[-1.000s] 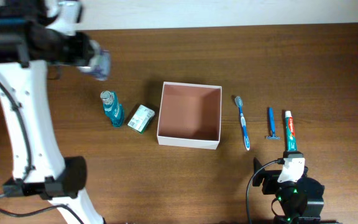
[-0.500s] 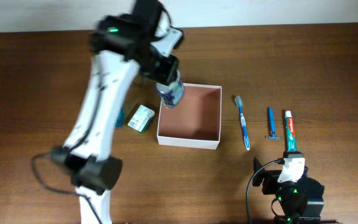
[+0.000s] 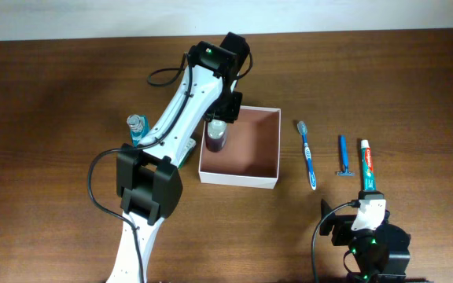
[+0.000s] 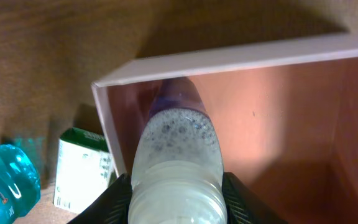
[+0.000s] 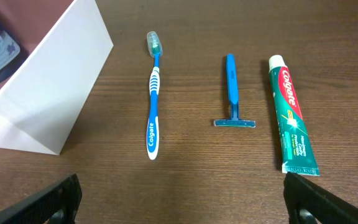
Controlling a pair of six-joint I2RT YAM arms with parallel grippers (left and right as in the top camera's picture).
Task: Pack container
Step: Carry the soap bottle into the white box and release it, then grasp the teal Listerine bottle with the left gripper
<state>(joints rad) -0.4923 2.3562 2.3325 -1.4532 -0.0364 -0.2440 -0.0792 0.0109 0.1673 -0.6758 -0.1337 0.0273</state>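
The container [image 3: 240, 178] is a square white-walled box with a pinkish-brown inside, at the table's middle. My left gripper [image 3: 219, 118] is shut on a clear bottle with a purple base and holds it inside the container's left part. In the left wrist view the bottle [image 4: 178, 149] points base-down along the box's left wall [image 4: 107, 124], between my fingers [image 4: 176, 202]. My right gripper [image 3: 366, 226] is open and empty at the front right. Its fingers [image 5: 182, 202] frame bare table.
A blue toothbrush [image 3: 307, 155], a blue razor [image 3: 342, 156] and a toothpaste tube [image 3: 366, 165] lie right of the container. A blue mouthwash bottle [image 3: 137, 127] and a green-and-white packet [image 4: 79, 168] lie left of it, partly under my left arm.
My left arm has swung from the far left to the container with the clear bottle and lowered it into the box's left part. The right arm has not moved.
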